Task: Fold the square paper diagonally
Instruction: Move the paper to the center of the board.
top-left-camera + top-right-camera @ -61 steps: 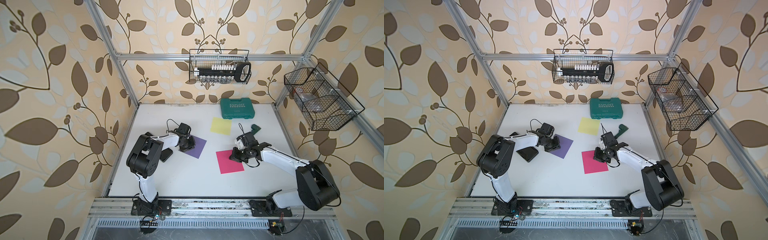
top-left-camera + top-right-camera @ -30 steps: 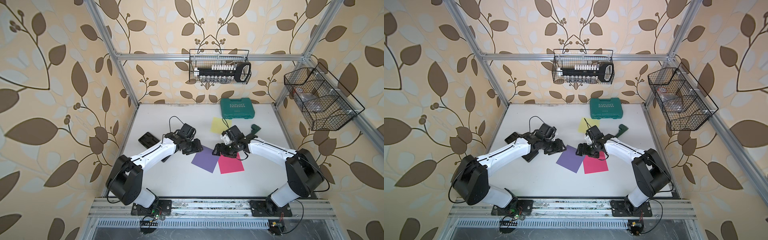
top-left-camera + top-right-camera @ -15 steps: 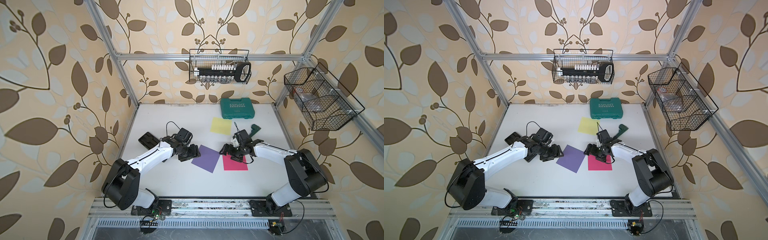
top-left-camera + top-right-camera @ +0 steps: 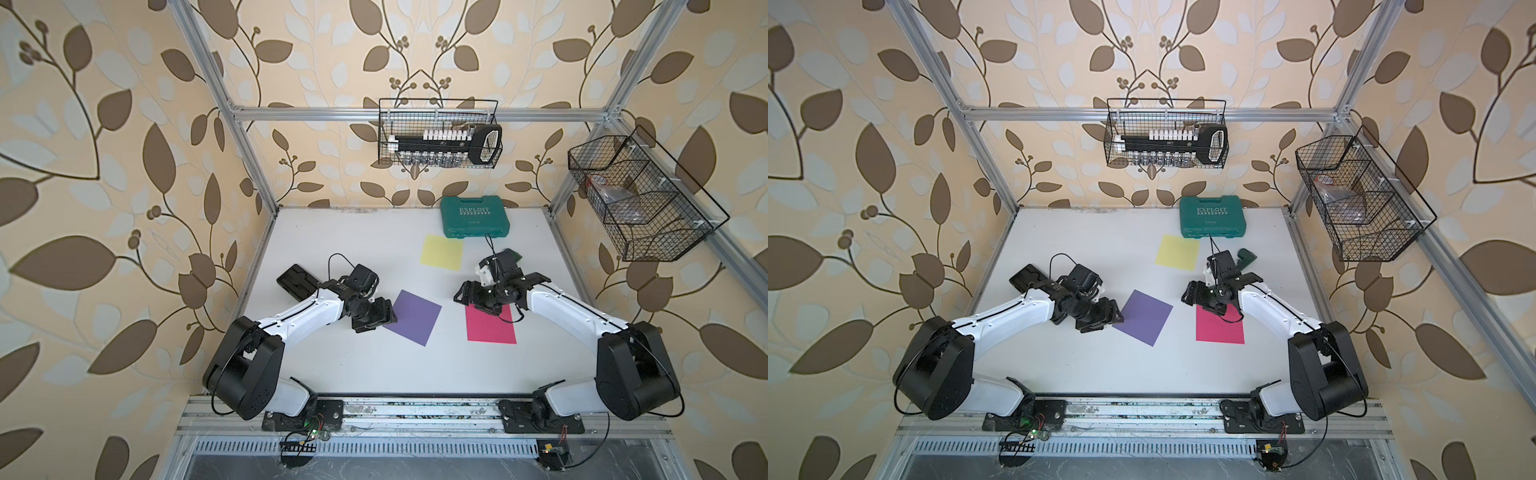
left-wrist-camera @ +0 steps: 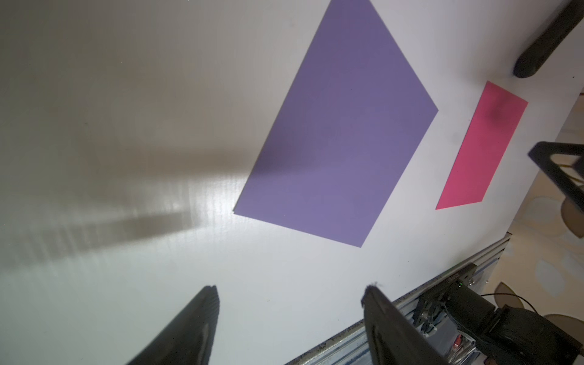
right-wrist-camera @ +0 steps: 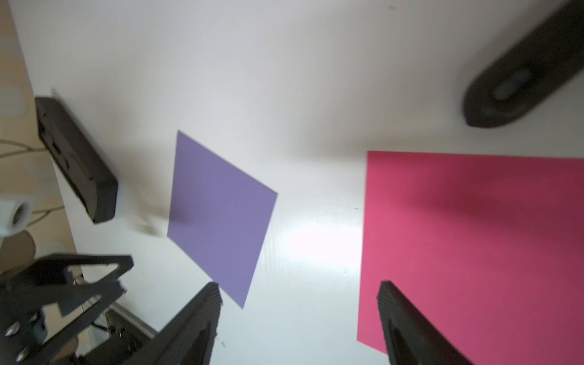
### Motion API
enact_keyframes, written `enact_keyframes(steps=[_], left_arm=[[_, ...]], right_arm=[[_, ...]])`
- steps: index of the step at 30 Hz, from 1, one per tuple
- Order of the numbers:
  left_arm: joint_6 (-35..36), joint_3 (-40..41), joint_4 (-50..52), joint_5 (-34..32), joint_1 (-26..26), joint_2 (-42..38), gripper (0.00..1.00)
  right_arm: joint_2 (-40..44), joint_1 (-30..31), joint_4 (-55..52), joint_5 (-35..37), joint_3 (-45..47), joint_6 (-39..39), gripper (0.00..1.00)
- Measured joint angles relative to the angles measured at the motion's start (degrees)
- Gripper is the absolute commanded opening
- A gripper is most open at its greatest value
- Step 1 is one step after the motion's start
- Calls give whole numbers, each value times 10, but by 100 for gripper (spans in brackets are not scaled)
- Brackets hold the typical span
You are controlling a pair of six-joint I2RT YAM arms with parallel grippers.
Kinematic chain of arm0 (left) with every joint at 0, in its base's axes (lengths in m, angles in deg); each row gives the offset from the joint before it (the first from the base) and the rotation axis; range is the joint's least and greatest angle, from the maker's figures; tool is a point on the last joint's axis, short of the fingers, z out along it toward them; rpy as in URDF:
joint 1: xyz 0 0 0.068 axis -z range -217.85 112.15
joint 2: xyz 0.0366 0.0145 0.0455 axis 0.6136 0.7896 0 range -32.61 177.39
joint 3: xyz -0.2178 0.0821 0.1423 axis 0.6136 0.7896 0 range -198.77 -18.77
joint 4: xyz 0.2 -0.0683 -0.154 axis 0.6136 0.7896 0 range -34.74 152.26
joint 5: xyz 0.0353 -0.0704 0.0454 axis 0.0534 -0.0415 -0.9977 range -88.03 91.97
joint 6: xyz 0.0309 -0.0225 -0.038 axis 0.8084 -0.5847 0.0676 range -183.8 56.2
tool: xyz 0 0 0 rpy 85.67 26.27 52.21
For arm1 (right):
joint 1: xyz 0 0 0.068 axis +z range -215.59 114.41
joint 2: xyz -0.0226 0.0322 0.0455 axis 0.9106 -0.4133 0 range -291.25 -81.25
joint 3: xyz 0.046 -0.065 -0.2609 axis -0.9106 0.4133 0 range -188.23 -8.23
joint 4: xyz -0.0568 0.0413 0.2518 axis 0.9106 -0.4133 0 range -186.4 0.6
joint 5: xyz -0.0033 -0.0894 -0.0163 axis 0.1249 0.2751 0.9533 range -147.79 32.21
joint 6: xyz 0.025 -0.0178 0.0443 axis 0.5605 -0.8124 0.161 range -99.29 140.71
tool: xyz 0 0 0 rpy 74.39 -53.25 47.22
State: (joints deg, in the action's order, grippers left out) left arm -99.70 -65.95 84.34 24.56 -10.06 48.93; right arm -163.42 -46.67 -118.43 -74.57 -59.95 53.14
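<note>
Three square papers lie flat on the white table. The purple paper sits in the middle, turned like a diamond. The pink paper lies to its right, and the yellow paper farther back. My left gripper stands open just off the purple paper's left corner, holding nothing. My right gripper is open and empty over the pink paper's far left corner.
A green tool case stands at the back right. A flat black object lies at the left edge, and a small dark green object behind the right gripper. Wire baskets hang on the walls.
The left gripper slid the purple paper from the left to the middle, then opened and drew back. The right gripper reached to the centre, then pulled back right; the pink paper shifted right.
</note>
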Motion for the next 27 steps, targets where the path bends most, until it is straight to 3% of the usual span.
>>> enact_keyframes(steps=[8, 19, 27], left_arm=[[2, 24, -30, 26, -12, 3, 59], [-14, 37, -66, 37, -12, 28, 42], [-31, 11, -82, 53, 1, 55, 19]], right_arm=[[-106, 88, -59, 9, -121, -59, 66], [-208, 89, -77, 3, -163, -63, 54], [-227, 70, -70, -13, -170, -57, 53]])
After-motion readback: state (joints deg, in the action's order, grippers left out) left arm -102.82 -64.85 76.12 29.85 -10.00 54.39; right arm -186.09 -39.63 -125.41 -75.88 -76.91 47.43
